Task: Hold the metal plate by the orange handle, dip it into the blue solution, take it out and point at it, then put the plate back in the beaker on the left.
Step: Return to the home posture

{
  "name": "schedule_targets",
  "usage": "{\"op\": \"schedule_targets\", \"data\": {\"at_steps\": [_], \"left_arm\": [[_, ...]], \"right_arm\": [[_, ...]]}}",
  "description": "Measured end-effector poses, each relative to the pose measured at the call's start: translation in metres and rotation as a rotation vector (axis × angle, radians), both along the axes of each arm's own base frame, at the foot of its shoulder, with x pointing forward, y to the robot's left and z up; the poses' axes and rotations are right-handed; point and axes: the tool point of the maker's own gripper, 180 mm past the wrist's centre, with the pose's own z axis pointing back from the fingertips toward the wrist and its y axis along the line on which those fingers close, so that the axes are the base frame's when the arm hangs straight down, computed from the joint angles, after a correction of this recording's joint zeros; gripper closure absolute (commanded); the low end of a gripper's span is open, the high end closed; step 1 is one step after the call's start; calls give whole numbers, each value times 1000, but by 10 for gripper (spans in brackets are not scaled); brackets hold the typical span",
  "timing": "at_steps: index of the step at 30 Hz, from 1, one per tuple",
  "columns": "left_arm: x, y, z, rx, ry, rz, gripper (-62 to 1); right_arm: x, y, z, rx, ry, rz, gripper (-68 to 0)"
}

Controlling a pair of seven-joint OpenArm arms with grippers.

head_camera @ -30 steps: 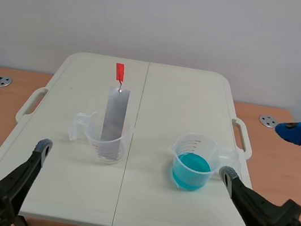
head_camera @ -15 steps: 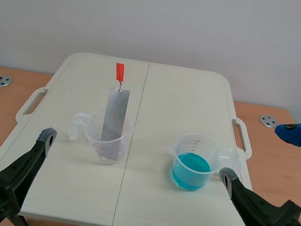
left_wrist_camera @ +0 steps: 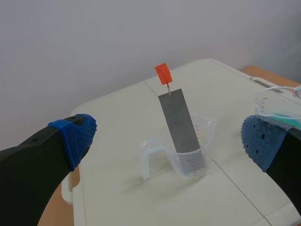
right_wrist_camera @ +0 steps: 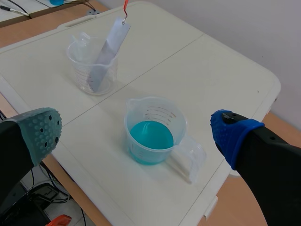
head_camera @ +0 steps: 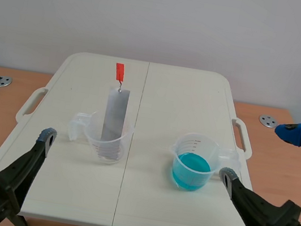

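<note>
**Two beakers on the table, with both grippers spread wide and holding nothing.**

The metal plate [head_camera: 114, 120] stands tilted in the left beaker [head_camera: 108, 143]. Its lower end rests inside the clear vessel and its upper end rises well above the rim. The orange handle [head_camera: 120, 72] hangs on a short wire at the plate's top. The right beaker [head_camera: 197, 146], also clear, holds the blue solution [head_camera: 191, 166] and stands well apart from the first on the white table [head_camera: 182, 95]. The left gripper [head_camera: 12, 110] sits low by the table's near left corner, fingers far apart, with the plate and its beaker ahead of it. The right gripper [head_camera: 256, 151] sits low by the near right corner, fingers likewise far apart, with the beaker of solution ahead of it and apart from both pads.
</note>
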Motion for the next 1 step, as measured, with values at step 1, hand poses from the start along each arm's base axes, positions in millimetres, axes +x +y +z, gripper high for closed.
{"op": "schedule_targets", "data": {"at_steps": [1], "left_arm": [[0, 0, 0, 0, 0, 0, -623]], "right_arm": [[0, 0, 0, 0, 0, 0, -663]]}}
